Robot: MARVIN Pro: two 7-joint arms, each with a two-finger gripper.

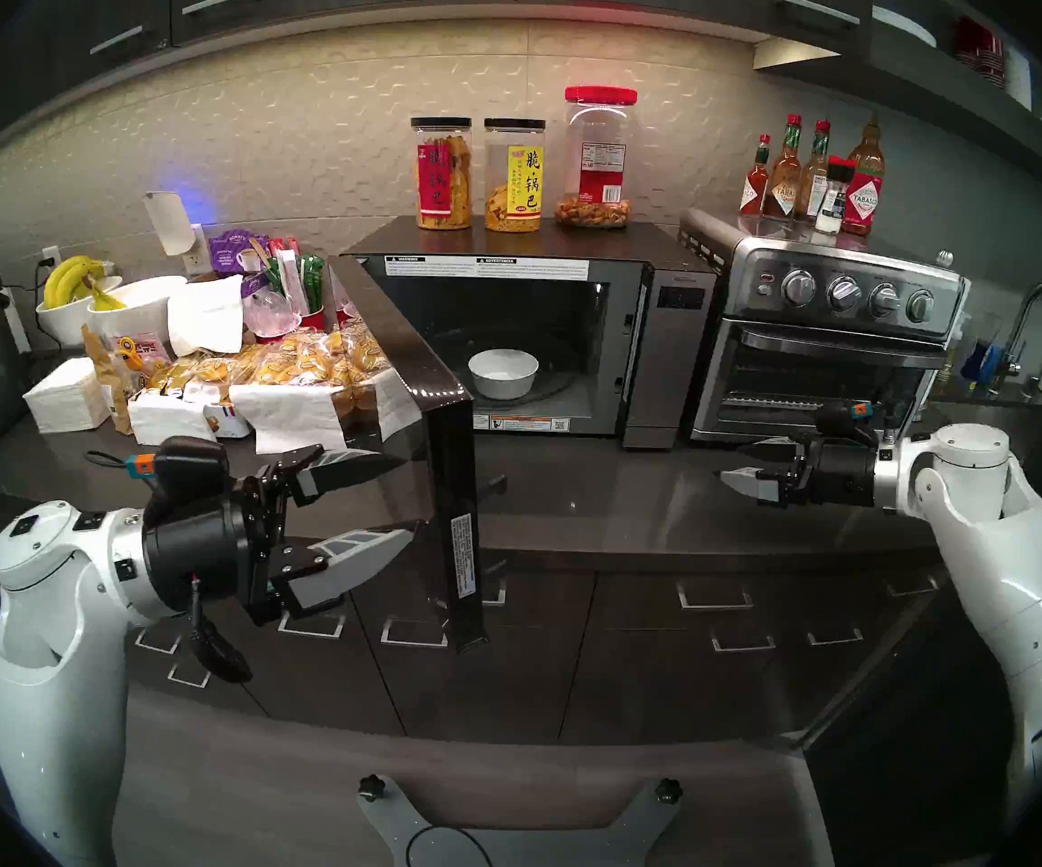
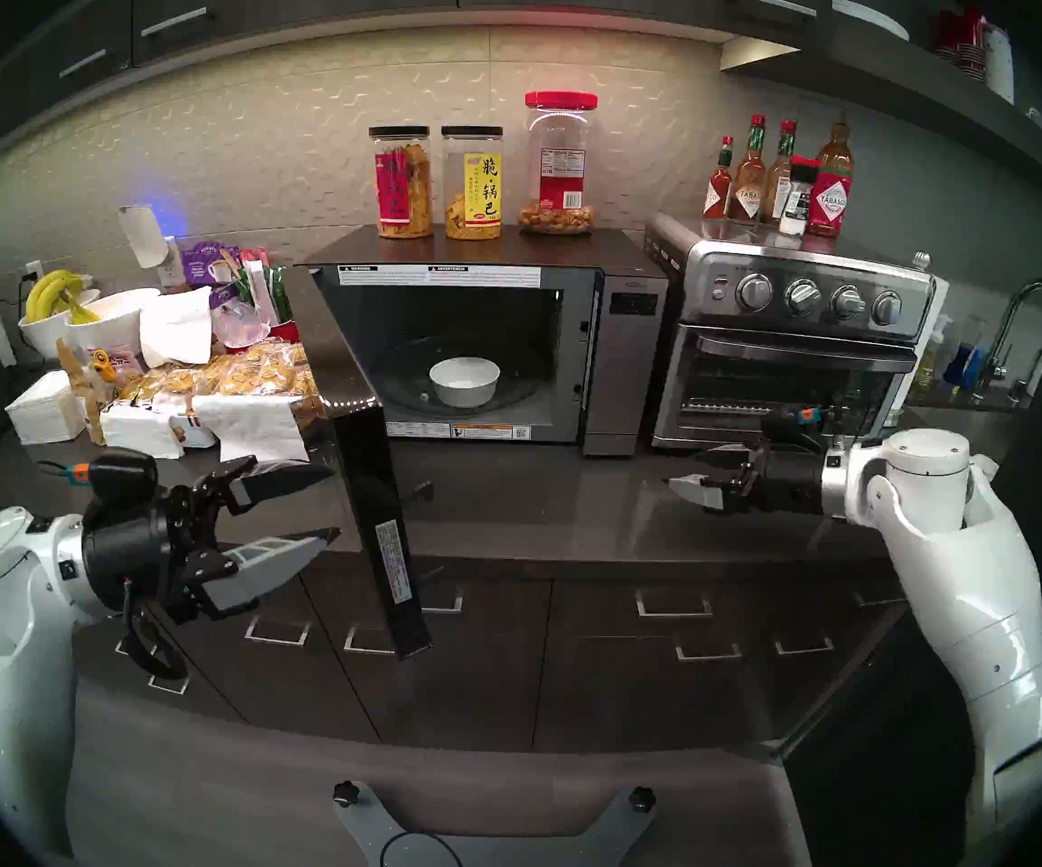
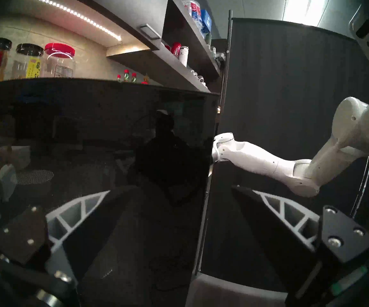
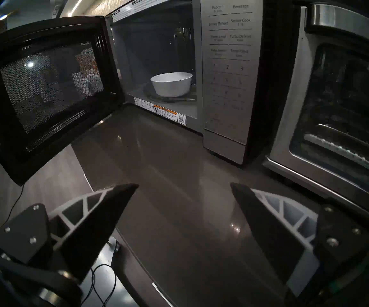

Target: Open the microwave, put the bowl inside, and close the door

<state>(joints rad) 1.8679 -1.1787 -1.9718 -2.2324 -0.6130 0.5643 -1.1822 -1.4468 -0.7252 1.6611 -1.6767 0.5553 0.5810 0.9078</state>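
The bowl [image 1: 503, 372] sits on the turntable inside the microwave [image 1: 524, 328]; the door [image 1: 409, 371] stands open at nine o'clock, where the left gripper [image 1: 402, 493], jaws spread and empty, nears its outer face, seemingly to push; the right gripper [image 1: 732, 465] waits open at three o'clock.

A glossy dark-brown countertop [image 1: 631, 503] carries the open microwave [image 1: 662, 346] ahead of the right gripper [image 1: 732, 465], the toaster oven [image 1: 818, 346] just beyond it, snack clutter [image 1: 224, 371] past the left gripper [image 1: 405, 496].

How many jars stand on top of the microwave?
3, in a row on the microwave: a black-lidded jar at the left, a second black-lidded jar in the middle, a red-lidded jar at the right. None seems hidden.
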